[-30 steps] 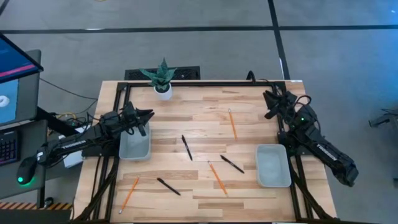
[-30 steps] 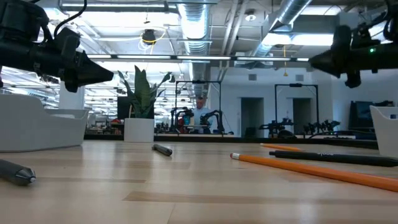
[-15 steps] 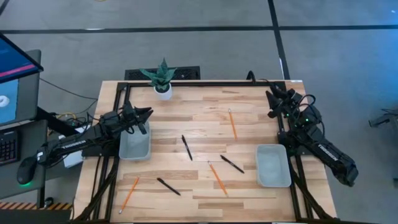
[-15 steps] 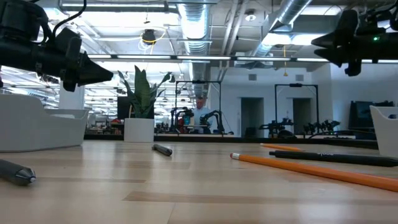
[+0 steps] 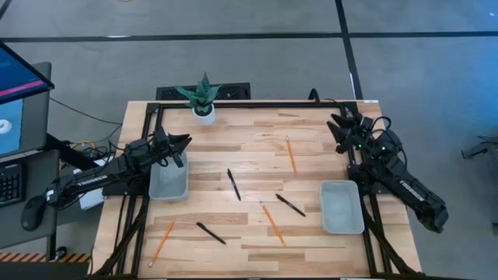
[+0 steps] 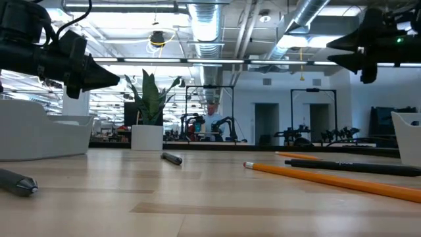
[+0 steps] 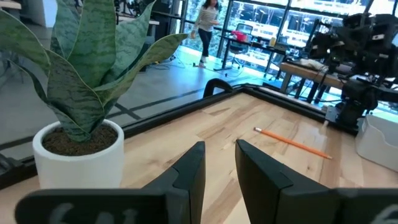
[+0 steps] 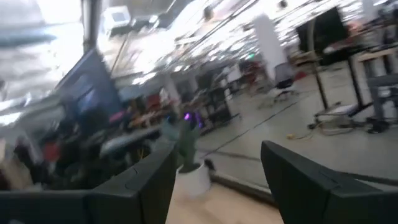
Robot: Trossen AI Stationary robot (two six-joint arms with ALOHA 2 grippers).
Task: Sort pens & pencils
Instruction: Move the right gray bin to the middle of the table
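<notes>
Left gripper (image 5: 184,143) narrowly parted; right gripper (image 5: 334,127) spread wide, both raised.

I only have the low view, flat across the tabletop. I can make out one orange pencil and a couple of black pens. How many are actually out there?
Observer: From above, three pencils and three pens lie loose on the table; none is in a bin.
Operator: Bins? I see a pale wall at each edge.
Observer: Two trays. The left tray sits partly under the left gripper; the right tray is near the right arm's side.
Operator: Is the right gripper ready to grab?
Observer: The right gripper hangs over the table's far right corner, jaws open, holding nothing.
Operator: And the left?
Observer: Its wrist view shows the fingers slightly apart with nothing between them, facing the potted plant.
</notes>
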